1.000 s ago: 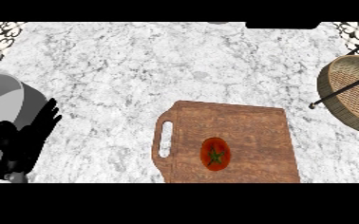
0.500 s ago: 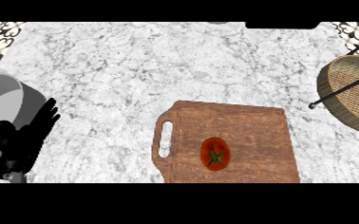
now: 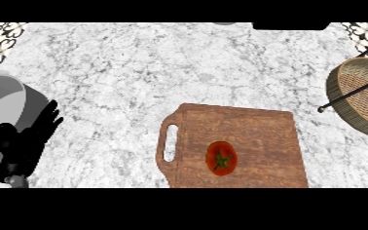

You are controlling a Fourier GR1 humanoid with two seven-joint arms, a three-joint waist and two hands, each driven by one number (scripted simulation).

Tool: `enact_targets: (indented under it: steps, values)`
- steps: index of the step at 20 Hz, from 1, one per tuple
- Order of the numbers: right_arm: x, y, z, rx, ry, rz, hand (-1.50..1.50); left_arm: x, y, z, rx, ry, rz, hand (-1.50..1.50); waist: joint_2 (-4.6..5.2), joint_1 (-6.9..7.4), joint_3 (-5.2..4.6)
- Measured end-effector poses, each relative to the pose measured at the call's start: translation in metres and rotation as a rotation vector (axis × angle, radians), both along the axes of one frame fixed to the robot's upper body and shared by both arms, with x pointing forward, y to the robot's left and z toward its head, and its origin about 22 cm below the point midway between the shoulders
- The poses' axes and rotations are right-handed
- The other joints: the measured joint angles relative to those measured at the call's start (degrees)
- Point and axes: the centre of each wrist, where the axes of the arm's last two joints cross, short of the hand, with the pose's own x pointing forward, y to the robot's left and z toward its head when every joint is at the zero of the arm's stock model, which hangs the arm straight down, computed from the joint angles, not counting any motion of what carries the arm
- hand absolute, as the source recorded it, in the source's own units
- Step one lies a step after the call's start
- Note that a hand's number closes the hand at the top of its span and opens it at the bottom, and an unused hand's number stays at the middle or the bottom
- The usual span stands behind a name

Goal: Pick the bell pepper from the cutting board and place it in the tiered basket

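A red bell pepper (image 3: 221, 158) with a green stem lies on the wooden cutting board (image 3: 266, 131), near the board's lower middle. The tiered basket (image 3: 350, 91), woven with a dark wire frame, shows partly at the right edge. My left hand (image 3: 27, 143) rests open at the left edge, fingers up, far from the pepper. No right hand shows in the head view.
The marble counter (image 3: 144, 73) spreads around the board. A grey forearm (image 3: 13, 97) comes in at the left edge. The board has a handle slot (image 3: 171, 143) on its left side.
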Motion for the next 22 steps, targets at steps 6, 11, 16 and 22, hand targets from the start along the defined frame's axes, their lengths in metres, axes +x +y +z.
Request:
enact_targets:
  steps: [6,11,16,22]
  values:
    - [0.003,-0.014,-0.014,0.109,0.102,-0.078,1.50,-0.004,-0.001,0.000,-0.009,-0.009,-0.014,0.00,0.09,0.04,-0.09]
    - [-0.001,-0.035,-0.033,0.261,0.231,-0.228,-1.50,-0.006,0.003,0.002,-0.005,-0.002,-0.006,0.00,0.01,-0.32,-0.10]
    - [-0.008,-0.050,-0.036,0.359,0.193,-0.309,-1.50,-0.001,-0.004,0.002,0.005,0.010,0.007,0.00,-0.02,-0.39,-0.02]
    - [-0.014,-0.050,-0.013,0.389,-0.007,-0.255,-1.50,-0.002,0.000,0.004,-0.007,0.018,0.005,0.00,-0.03,-0.57,-0.12]
